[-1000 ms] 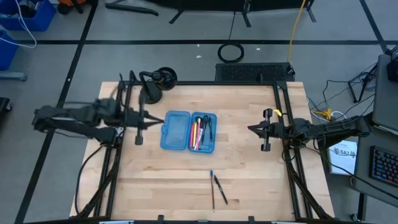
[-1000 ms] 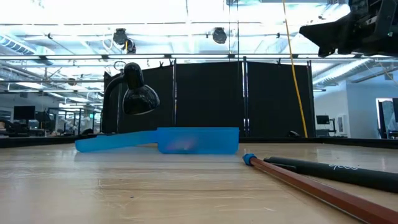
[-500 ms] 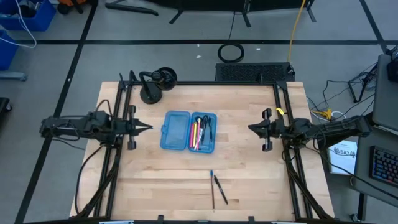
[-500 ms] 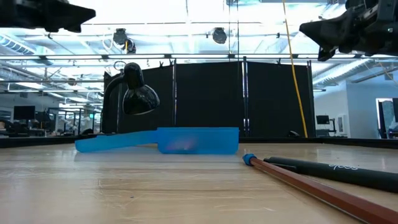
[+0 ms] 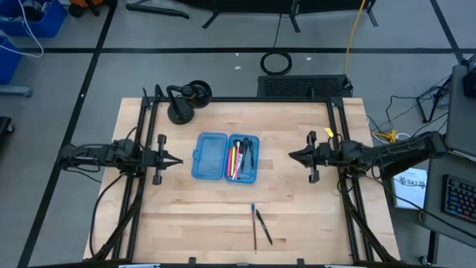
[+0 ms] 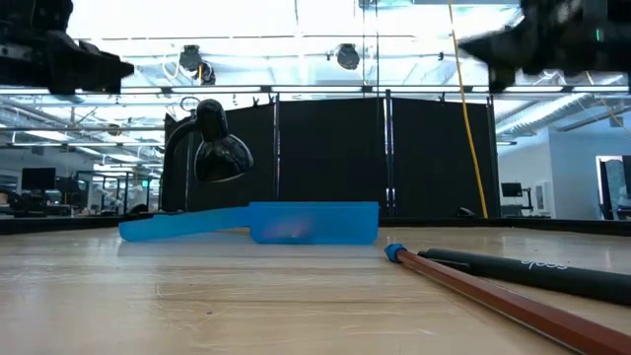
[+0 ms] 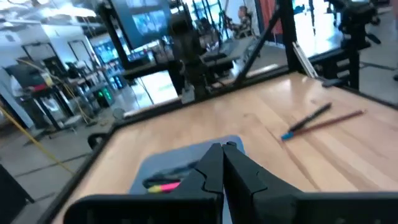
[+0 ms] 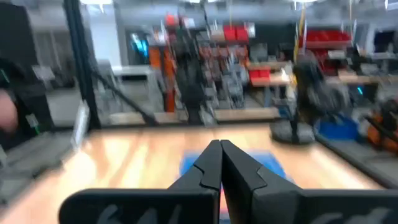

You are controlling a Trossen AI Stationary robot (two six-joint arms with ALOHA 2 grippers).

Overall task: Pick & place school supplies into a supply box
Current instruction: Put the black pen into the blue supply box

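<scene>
Two matte black jointed arms, slim tubular links, black cables trailing off their rear ends. Left gripper [image 5: 177, 160] and right gripper [image 5: 292, 155] each taper to two dark angular fingers [image 7: 210, 168] with flat bevelled faces; a short black crossbar sits behind each. Small yellow tag near the right arm's wrist.

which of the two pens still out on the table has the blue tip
The longer, thin brown pencil, the left one of the pair in the high view, has the blue tip at its far end. The shorter black pen beside it is dark all along.
</scene>
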